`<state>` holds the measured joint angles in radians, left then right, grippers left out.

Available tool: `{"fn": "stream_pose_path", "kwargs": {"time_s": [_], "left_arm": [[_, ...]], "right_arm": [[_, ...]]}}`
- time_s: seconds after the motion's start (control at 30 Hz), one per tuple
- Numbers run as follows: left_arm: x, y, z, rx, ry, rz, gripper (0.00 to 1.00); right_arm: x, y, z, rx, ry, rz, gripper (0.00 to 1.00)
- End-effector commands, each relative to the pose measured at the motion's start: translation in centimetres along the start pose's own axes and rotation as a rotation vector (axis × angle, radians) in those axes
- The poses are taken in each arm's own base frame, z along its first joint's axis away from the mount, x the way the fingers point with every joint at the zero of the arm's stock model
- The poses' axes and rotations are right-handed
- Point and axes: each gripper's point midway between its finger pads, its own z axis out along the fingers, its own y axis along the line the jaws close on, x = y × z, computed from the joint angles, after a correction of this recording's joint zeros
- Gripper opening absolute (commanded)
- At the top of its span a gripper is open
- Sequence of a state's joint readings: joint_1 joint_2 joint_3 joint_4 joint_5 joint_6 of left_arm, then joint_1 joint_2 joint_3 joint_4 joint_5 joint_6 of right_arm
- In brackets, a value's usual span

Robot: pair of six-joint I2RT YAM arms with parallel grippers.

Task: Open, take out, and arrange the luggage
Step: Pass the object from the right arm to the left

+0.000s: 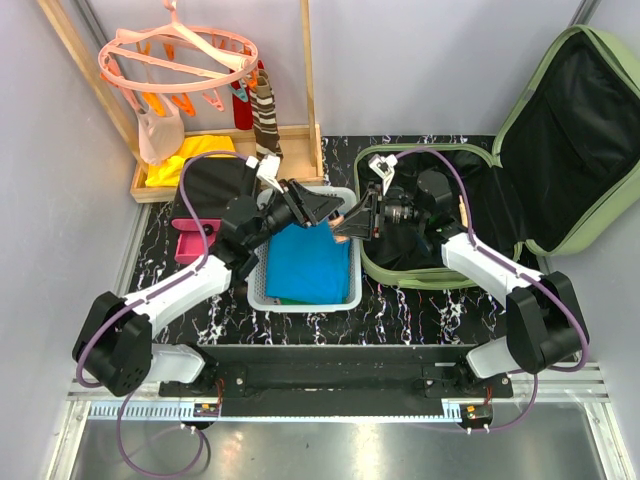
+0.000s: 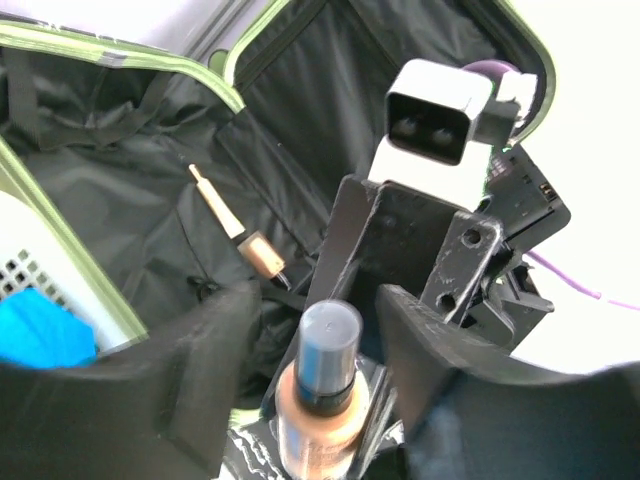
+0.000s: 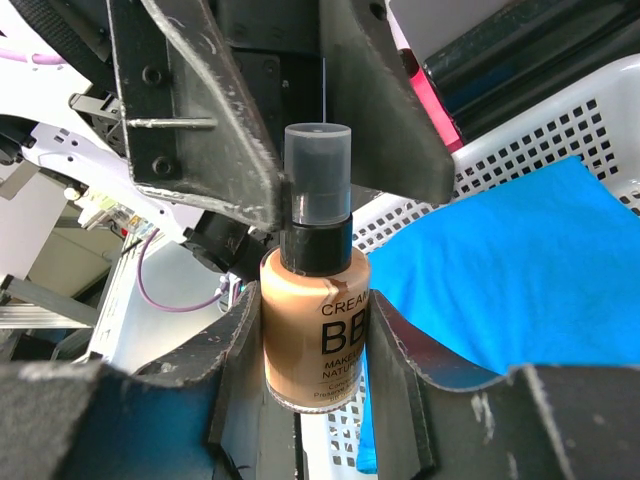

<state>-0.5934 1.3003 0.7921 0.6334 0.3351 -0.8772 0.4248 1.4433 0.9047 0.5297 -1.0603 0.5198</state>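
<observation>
The black marbled table (image 1: 420,305) carries the luggage (image 1: 570,130) at its far right corner. The light-green shell lies flat and open. Its lid, lined in black fabric, is swung up and leans out past the right edge. Just beside the luggage, toward the middle of the table, stands a white perforated basket (image 1: 258,285). A folded blue cloth (image 1: 310,262) fills most of it.

Both arms reach in from the near edge and meet over the basket's right rim, next to the open shell. The right gripper (image 3: 312,300) is closed on the tan body of a BB cream bottle (image 3: 315,330), with one finger pressed to each side. The bottle is upright in that wrist view. The left gripper (image 2: 320,300) comes in from the opposite side, its jaws partly apart around the bottle's smoky grey cap. A thin gap shows on each side in its own wrist view, though the right wrist view makes the fingers look nearer the cap.

Smallest of all, a slim tan stick (image 2: 235,225) lies on the black lining inside the flat shell (a cosmetic of some kind, too small to name).
</observation>
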Motion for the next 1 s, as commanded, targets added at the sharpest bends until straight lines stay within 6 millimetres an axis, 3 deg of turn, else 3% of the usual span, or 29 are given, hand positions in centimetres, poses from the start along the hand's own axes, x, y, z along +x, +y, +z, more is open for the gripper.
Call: {"fn": "stream_pose_path", "kwargs": {"time_s": [0.0,0.03,0.23,0.43,0.57,0.6,0.7,0.8,0.83,0.87,0.97], "left_arm": [[-1.5,-2.8,0.8,0.094,-0.045,0.031,0.49],[-1.2,-2.7,0.8,0.093,-0.038,0.025,0.45],[0.2,-2.9,1.0,0.084,0.001,0.017,0.44],[0.8,-2.4,0.9,0.064,0.019,0.022,0.21],[1.0,-2.4,0.8,0.059,0.025,0.026,0.00],[1.0,-2.4,0.8,0.061,0.027,0.024,0.00],[0.7,-2.0,0.9,0.030,0.012,0.025,0.00],[-0.7,-2.0,0.1,-0.018,-0.032,0.086,0.00],[-2.1,-2.5,-0.5,-0.030,-0.088,0.122,0.00],[-2.8,-2.6,-0.9,-0.044,-0.112,0.137,0.00],[-5.4,-2.4,-2.7,-0.103,-0.199,0.175,0.00]], "right_arm": [[-1.7,0.8,0.4,-0.025,-0.023,-0.077,0.00],[-1.6,0.7,0.4,-0.018,-0.023,-0.070,0.00],[-2.0,0.5,0.6,-0.004,-0.035,-0.072,0.00],[-2.4,0.5,0.5,0.013,-0.049,-0.081,0.00],[-2.3,0.5,0.4,0.021,-0.051,-0.078,0.00],[-2.4,0.5,0.4,0.025,-0.052,-0.078,0.00],[-2.5,0.0,0.3,0.060,-0.061,-0.069,0.13],[-2.4,-0.3,0.0,0.099,-0.056,-0.077,0.43],[-2.6,-0.1,-0.2,0.105,-0.058,-0.089,0.49],[-2.6,0.0,-0.3,0.113,-0.057,-0.110,0.65],[-2.6,0.1,-0.8,0.148,-0.050,-0.133,0.74]]}}
